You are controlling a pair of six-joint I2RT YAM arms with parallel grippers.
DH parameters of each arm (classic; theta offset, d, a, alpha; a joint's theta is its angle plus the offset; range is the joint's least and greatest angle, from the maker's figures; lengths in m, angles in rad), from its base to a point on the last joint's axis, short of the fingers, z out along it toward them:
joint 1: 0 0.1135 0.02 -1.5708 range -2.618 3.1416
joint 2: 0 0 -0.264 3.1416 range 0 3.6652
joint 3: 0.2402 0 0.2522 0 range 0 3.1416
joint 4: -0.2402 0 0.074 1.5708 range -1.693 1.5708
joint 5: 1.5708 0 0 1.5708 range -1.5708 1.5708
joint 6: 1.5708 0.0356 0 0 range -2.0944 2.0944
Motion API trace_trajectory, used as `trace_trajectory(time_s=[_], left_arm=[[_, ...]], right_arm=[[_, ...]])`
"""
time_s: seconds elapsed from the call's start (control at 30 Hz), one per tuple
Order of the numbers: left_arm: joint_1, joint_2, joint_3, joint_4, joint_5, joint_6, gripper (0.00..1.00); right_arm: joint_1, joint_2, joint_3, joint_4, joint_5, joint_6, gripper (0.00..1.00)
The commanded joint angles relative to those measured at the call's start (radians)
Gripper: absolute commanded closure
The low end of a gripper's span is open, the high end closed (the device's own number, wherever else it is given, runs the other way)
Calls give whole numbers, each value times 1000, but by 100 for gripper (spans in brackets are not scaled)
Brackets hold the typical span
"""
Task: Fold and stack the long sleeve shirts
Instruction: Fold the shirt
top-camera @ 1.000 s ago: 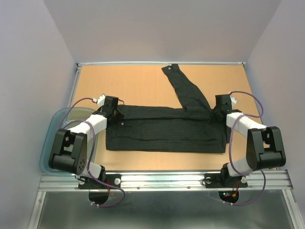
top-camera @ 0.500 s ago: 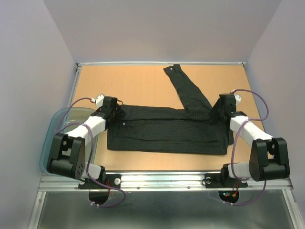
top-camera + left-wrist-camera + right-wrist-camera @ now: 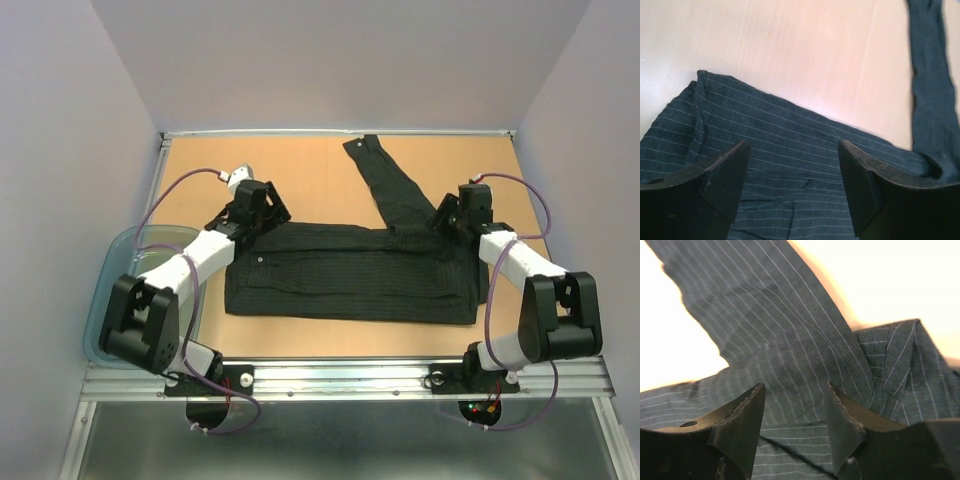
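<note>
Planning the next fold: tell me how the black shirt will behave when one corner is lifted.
The shirt likely goes floppy: it lies flat in creased layers. Probably light, being thin pinstriped cloth. Its loose sleeve would likely drag behind.

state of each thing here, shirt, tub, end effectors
shirt: flat on table, body folded, one sleeve stretched away
left end effector: open, empty, above shirt's far left corner
right end effector: open, empty, above sleeve's base
tub: beside table, left arm over it
</note>
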Motion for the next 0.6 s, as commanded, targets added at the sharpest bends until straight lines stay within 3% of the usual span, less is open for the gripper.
trace_trajectory(time_s=[0.0,0.27,0.57], left_arm=[[3,106,-18,72,24,20,19],[16,246,-48,36,-10,-51,24],[87,203,-112,-7,-21,-23,26]], right_arm=[[-3,59,-53,79,-1,51,45],[-26,66,-153,93,103,61,47],[-35,-53,-182,47,127,46,46]])
